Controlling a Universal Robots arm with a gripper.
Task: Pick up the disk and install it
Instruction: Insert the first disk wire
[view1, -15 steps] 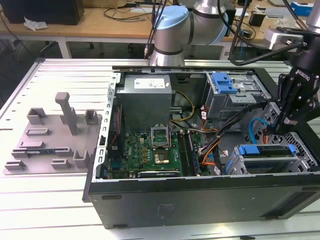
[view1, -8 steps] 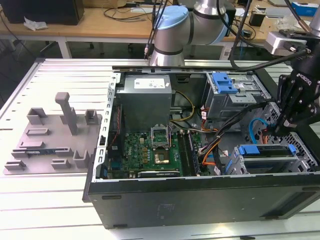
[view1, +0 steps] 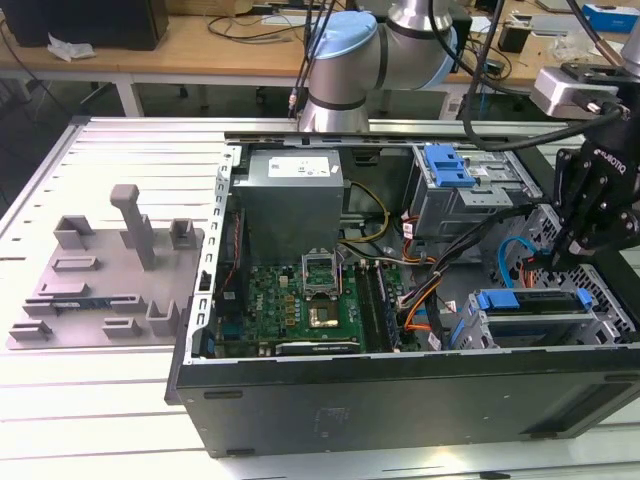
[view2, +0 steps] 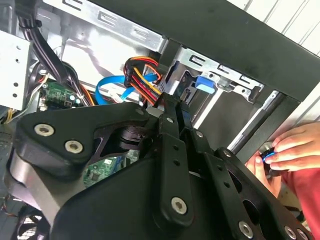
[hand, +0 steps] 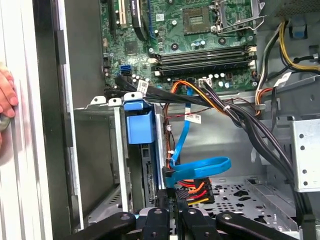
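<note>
Disk (view1: 527, 300) sits slotted in the cage (view1: 610, 318) at the exterior view's right, so your clenched gripper (hand: 172, 207) hangs beside the power connector (hand: 195, 189).

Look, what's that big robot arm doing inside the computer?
A robot arm's black pincer hovers over the metal drive cage in a corner of the open black computer case. The flat silver-grey disk in its blue plastic carrier bracket already sits slotted in that cage, next to a flat blue cable. A person's hand is just outside the case wall.
</note>
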